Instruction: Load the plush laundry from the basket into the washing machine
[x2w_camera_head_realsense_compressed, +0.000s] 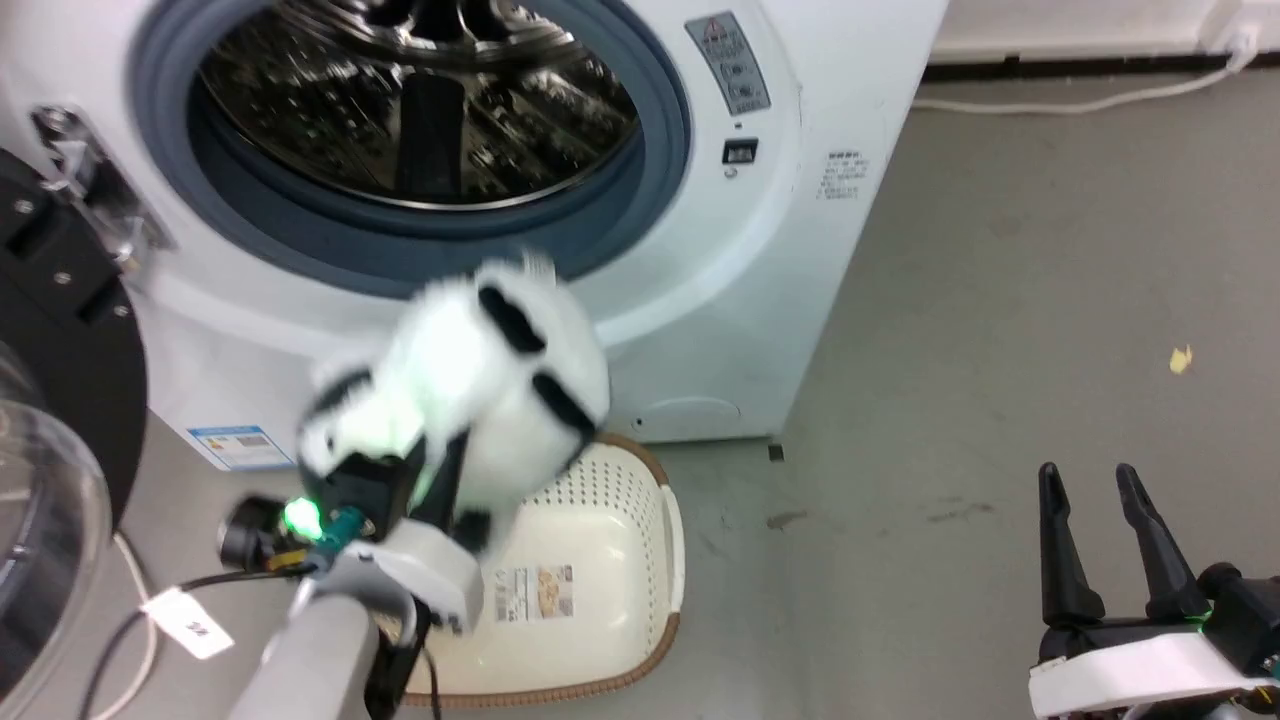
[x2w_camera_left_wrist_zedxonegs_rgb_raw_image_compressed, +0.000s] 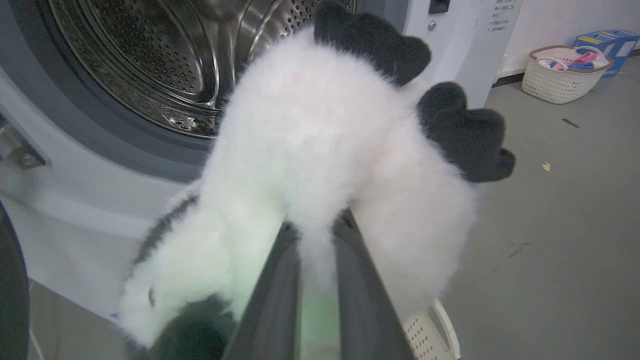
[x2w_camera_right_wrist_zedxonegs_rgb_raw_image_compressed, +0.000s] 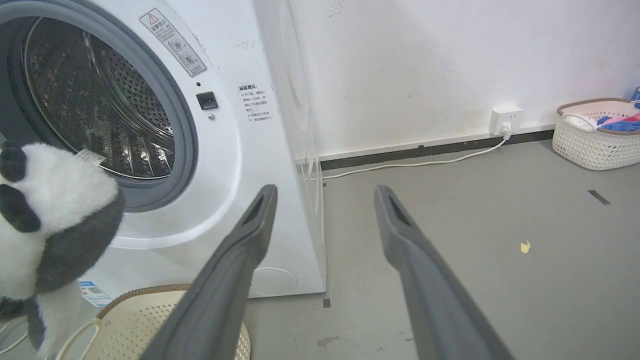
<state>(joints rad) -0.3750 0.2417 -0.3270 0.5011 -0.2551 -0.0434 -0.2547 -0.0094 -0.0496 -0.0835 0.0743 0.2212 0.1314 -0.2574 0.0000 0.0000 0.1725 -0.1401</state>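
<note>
My left gripper (x2w_camera_head_realsense_compressed: 440, 455) is shut on the plush laundry (x2w_camera_head_realsense_compressed: 470, 390), a fluffy white panda toy with black limbs, and holds it in the air above the basket (x2w_camera_head_realsense_compressed: 600, 520). In the left wrist view the plush laundry (x2w_camera_left_wrist_zedxonegs_rgb_raw_image_compressed: 320, 150) bulges over my fingers (x2w_camera_left_wrist_zedxonegs_rgb_raw_image_compressed: 280, 280) just in front of the washing machine (x2w_camera_left_wrist_zedxonegs_rgb_raw_image_compressed: 60, 165) and its steel drum (x2w_camera_left_wrist_zedxonegs_rgb_raw_image_compressed: 150, 65). The washing machine (x2w_camera_head_realsense_compressed: 760, 280) stands with its door swung wide to the left. My right gripper (x2w_camera_head_realsense_compressed: 1100, 500) hangs open over bare floor at the lower right, its fingers (x2w_camera_right_wrist_zedxonegs_rgb_raw_image_compressed: 240, 250) empty.
The cream basket (x2w_camera_right_wrist_zedxonegs_rgb_raw_image_compressed: 135, 320) sits on the floor against the washer's front, with only its label showing inside. The black-rimmed clear door (x2w_camera_head_realsense_compressed: 60, 420) juts out at the left. A second basket (x2w_camera_right_wrist_zedxonegs_rgb_raw_image_compressed: 595, 130) with coloured clothes stands far right by the wall. A cable (x2w_camera_right_wrist_zedxonegs_rgb_raw_image_compressed: 425, 160) runs along the wall.
</note>
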